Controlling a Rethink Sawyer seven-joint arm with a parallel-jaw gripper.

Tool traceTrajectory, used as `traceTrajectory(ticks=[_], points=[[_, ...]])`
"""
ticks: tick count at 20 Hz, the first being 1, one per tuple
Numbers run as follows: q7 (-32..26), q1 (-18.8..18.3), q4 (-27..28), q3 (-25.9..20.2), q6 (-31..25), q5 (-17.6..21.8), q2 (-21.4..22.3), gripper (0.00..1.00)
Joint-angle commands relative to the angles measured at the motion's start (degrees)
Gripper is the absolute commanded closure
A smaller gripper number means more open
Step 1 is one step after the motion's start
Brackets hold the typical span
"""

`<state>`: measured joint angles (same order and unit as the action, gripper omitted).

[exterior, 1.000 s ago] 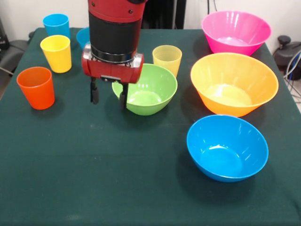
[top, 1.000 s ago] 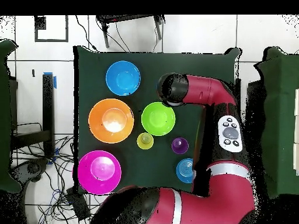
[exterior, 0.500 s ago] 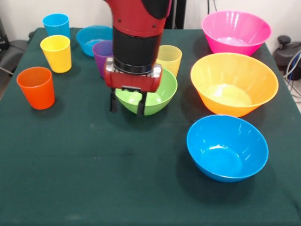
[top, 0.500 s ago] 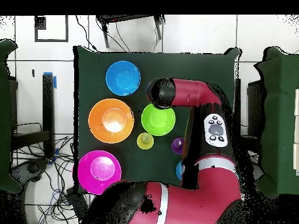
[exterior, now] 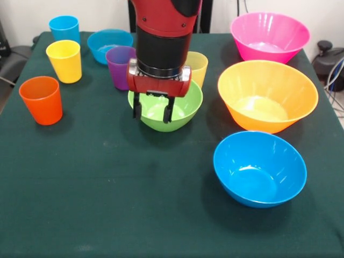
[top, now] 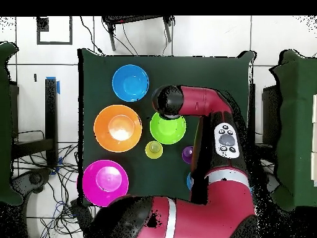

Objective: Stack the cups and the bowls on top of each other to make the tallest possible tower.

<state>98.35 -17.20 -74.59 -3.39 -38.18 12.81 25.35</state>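
Since a second ago the gripper (exterior: 153, 110) has swung over the green bowl (exterior: 180, 110), fingers spread and empty. Nothing is stacked yet (every cup and bowl sits apart on the bench (exterior: 107, 204)).

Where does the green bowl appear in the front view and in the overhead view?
Front view: green bowl sits at centre, partly behind the open pincer.
Overhead view: green bowl lies at centre, its upper edge under the arm.
Shared landmark: the large orange-yellow bowl stands beside it in both.

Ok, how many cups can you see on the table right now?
5. The blue cup, yellow cup and orange cup stand along one table edge; the purple cup and pale yellow-green cup are behind the arm, partly hidden.
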Motion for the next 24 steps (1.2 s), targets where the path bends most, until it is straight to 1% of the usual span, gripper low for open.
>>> traceTrajectory(ticks=[1,4,6,7,12,16,19,24], points=[[-2.5,-2.1,1.4,-5.2,-10.5,-2.3,2.6,0.0],[-4.3,-3.4,0.7,-6.0,-11.3,-2.5,3.9,0.0],[-6.3,-4.6,-0.5,-6.8,-8.8,-1.6,4.2,0.0],[-7.1,-5.5,-1.4,-7.3,-7.3,-1.2,4.2,0.0],[-7.6,-7.2,-1.4,-8.2,-6.4,-0.2,2.9,0.0],[-6.8,-6.5,-0.7,-7.6,-4.4,2.0,1.4,0.0],[-4.7,-4.8,1.1,-6.1,-4.0,3.4,-0.1,0.0],[-2.5,-3.1,1.5,-5.1,-3.2,4.6,-0.2,0.0]])
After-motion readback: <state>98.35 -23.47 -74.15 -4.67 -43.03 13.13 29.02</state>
